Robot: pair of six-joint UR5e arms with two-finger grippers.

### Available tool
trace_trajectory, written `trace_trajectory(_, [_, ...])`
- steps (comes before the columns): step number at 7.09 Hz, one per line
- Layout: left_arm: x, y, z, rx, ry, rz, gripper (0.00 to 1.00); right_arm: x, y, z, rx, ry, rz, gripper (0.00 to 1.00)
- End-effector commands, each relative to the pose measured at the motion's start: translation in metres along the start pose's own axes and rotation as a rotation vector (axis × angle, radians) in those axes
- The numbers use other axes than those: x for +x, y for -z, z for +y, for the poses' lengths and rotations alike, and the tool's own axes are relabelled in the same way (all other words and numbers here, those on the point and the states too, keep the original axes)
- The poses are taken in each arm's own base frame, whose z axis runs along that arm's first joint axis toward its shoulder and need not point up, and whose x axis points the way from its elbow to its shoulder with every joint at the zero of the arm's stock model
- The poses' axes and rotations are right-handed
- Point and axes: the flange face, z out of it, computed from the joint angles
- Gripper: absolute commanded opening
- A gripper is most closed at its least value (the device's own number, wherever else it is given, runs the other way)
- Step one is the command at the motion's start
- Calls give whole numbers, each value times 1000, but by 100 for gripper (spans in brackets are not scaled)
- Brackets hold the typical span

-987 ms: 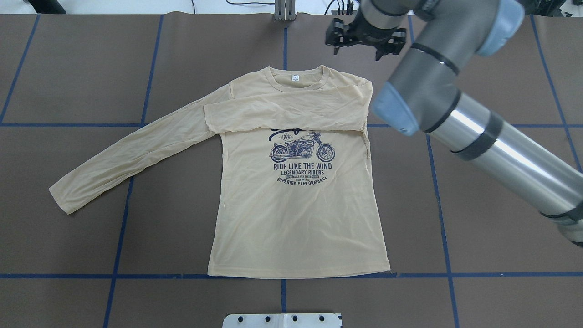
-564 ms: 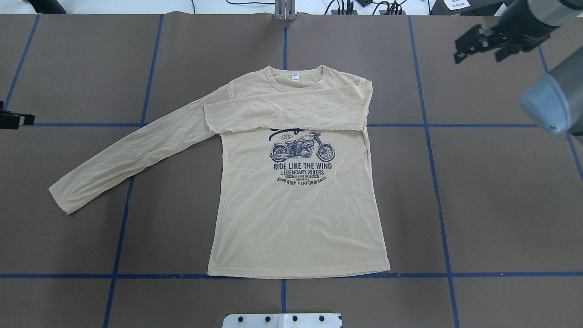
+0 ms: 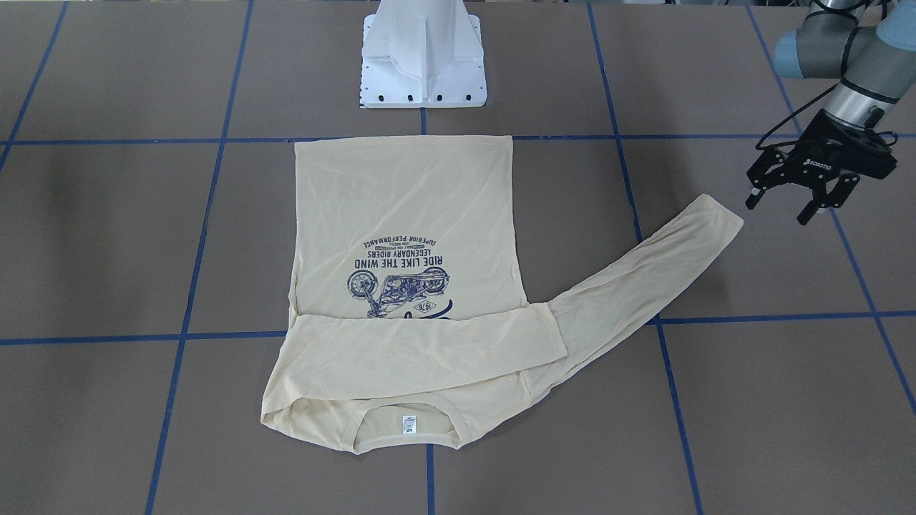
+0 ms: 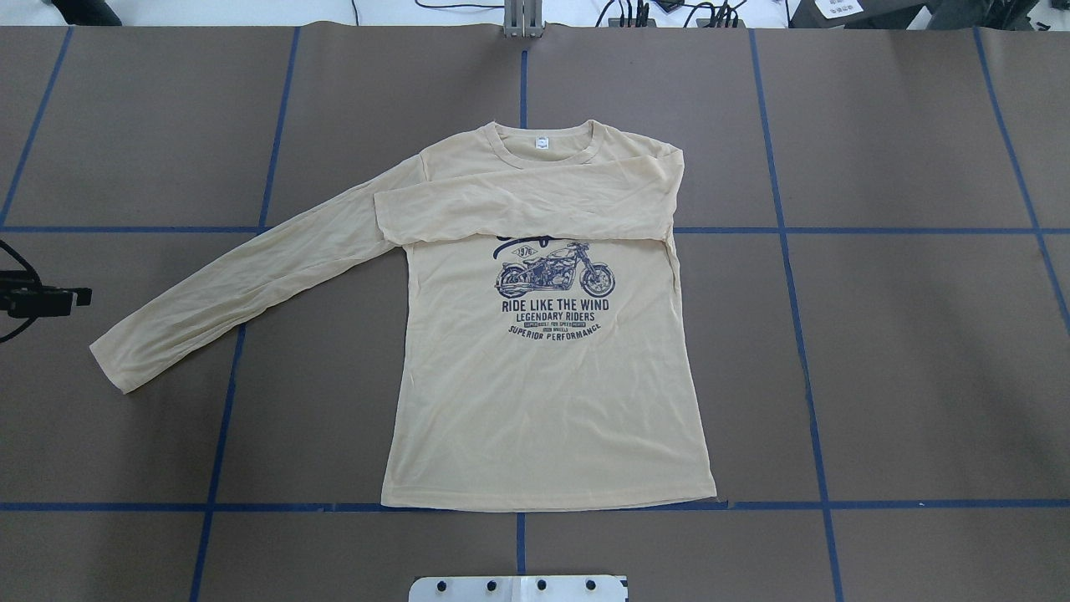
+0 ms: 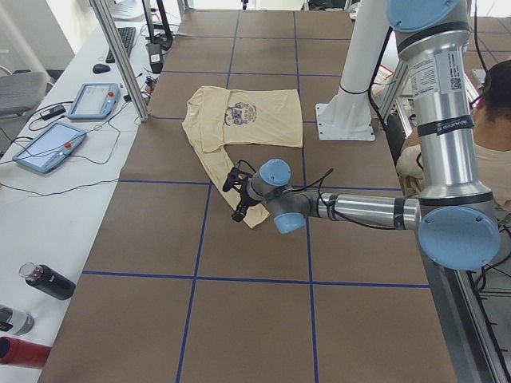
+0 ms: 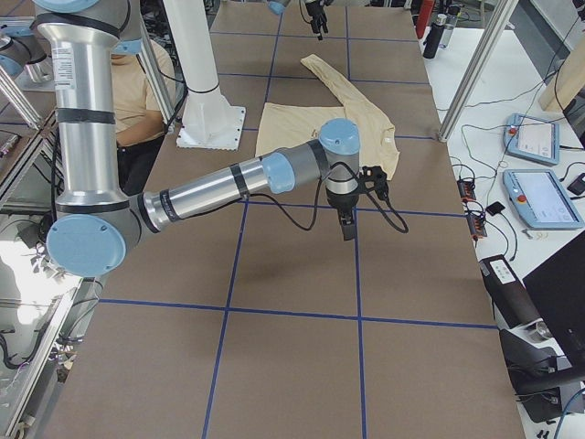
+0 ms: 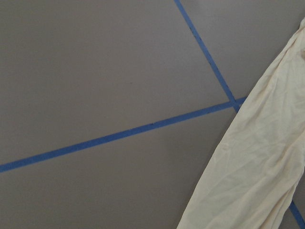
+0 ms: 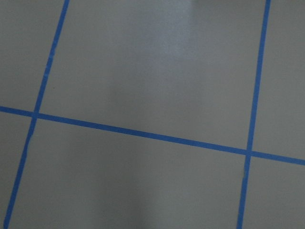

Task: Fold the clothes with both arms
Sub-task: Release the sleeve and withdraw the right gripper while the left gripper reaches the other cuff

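The cream-yellow long-sleeved T-shirt (image 4: pixel 543 401) lies flat, print up, in the middle of the table; it also shows in the front view (image 3: pixel 401 207). One sleeve is folded across the chest (image 4: pixel 518 209). The other sleeve (image 4: pixel 234 284) stretches out flat, and its cloth fills the right side of the left wrist view (image 7: pixel 257 171). My left gripper (image 3: pixel 778 209) is open and empty, well above the table beside that sleeve's cuff (image 3: pixel 715 214); it shows at the overhead view's left edge (image 4: pixel 42 299). My right gripper (image 6: pixel 346 229) shows only in the right side view, over bare table; it is open.
Blue tape lines (image 4: pixel 802 368) divide the brown table into squares. The white pedestal base (image 3: pixel 422 64) stands behind the shirt's hem. Tablets (image 5: pixel 48 148) and bottles (image 5: pixel 48 281) lie on a side bench. A person (image 6: pixel 137 82) sits behind the robot.
The right arm has swung from above the collar out past the overhead view's right edge. The left gripper has come in at the left edge and moved toward the outstretched sleeve's cuff.
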Motion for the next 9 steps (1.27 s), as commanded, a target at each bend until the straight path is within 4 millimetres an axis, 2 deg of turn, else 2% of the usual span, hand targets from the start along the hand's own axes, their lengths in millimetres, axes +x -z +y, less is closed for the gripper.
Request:
trace_trajectory(1, [-2,-19,19,-21,21,-29,83,13,3,9,-1,4,1,100])
trace_trajectory(4, [-1,-32,29,-51,13,-26,78,15,1,10,-4,1,5,100])
trace_trajectory(6, [4,-45,40,-76,-3,-28,67,15,1,10,-3,1,6,100])
trace_trajectory(9, [2,-54,48,-97,-8,-32,64,14,2,10,-2,2,8,100])
